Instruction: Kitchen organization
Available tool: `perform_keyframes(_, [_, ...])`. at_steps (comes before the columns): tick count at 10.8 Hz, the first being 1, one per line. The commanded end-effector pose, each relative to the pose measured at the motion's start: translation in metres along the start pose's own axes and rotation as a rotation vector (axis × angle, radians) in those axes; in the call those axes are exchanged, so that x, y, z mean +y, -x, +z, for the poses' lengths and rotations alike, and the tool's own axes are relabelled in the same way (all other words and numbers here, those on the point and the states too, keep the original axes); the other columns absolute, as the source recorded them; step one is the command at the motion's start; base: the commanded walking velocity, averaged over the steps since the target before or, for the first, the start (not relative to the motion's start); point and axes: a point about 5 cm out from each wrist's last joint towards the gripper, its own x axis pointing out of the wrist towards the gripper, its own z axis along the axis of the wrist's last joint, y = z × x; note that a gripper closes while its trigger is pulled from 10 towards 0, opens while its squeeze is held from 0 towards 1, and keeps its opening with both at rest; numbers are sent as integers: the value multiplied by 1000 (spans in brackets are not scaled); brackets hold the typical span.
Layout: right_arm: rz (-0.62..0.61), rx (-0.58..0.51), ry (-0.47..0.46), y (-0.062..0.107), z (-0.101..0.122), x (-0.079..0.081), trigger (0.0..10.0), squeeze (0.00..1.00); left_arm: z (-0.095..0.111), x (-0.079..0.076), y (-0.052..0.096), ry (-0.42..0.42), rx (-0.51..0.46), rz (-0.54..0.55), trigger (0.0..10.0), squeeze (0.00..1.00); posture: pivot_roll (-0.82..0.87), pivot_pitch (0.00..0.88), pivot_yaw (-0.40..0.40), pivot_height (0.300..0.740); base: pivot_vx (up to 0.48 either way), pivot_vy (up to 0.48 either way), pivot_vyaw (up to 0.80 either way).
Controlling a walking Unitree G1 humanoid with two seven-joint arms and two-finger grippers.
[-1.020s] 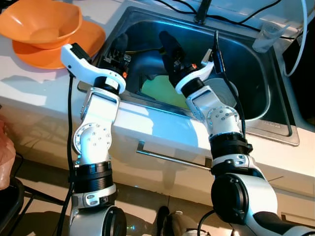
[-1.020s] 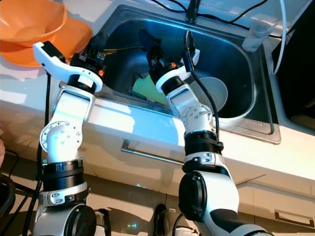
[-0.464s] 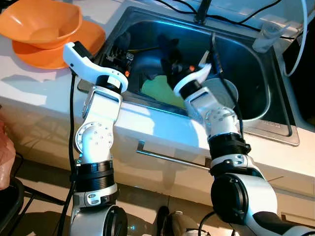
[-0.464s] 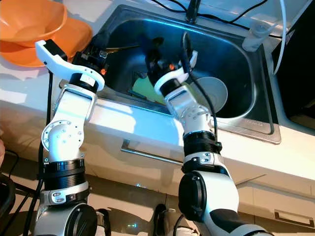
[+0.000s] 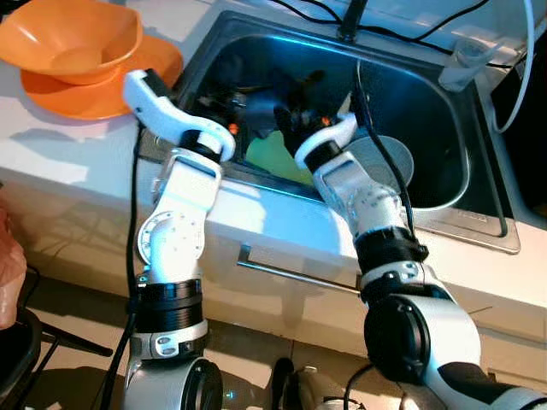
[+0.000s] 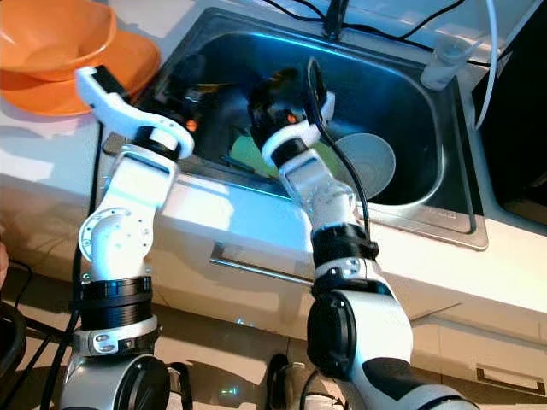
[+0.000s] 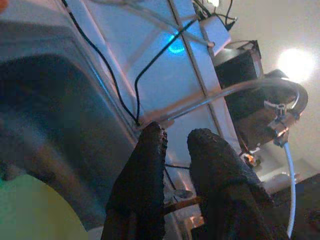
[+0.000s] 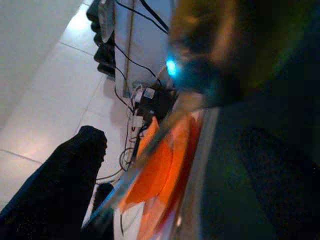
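Both pairs of jaws point about level over the sink [image 5: 444, 218]: the left gripper [image 7: 175, 145] has its two black fingers nearly together with a thin brown stick crossing behind their lower part, though whether they pinch it I cannot tell; on the right gripper [image 5: 295, 96] the picture is too blurred to say whether the fingers stand apart or closed. A yellow-green plate lies on the sink floor between the two arms, and a grey bowl [image 5: 385, 162] rests just beside the right forearm. An orange bowl [image 5: 73, 38] sits on an orange plate [image 5: 128, 81] on the counter, right beside the basin's rim. Since both wrists crowd the same dark corner, they could knock each other or a cable [image 5: 376, 128] could snag on the rim.
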Motion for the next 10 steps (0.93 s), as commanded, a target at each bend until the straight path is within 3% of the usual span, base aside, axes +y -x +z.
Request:
perform_keyframes(1, [40,37,-47,-12,-27,11,10000,0,-26,-22,2,111,46,-44,0,0,49,229,-153,740,0,0,0])
perform_keyframes(2, [49,26,-41,-15,-23,14,10000,0,-29,-22,3,116,55,-42,0,0,49,229,-153,740,0,0,0])
perform_keyframes(3, [60,21,-33,-17,-21,17,8784,0,-30,-22,5,118,58,-38,0,0,50,229,-154,740,0,0,0])
perform_keyframes(4, [65,18,-25,-18,-21,18,1804,0,-29,-21,6,115,58,-34,0,0,50,229,-154,740,0,0,0])
perform_keyframes(5, [66,15,-10,-18,-20,19,0,0,-28,-16,9,109,56,-17,0,0,51,225,-156,740,0,0,0])
perform_keyframes(10, [66,-14,21,-16,-11,18,0,0,-13,-5,16,78,14,25,0,0,53,219,-152,740,0,0,0])
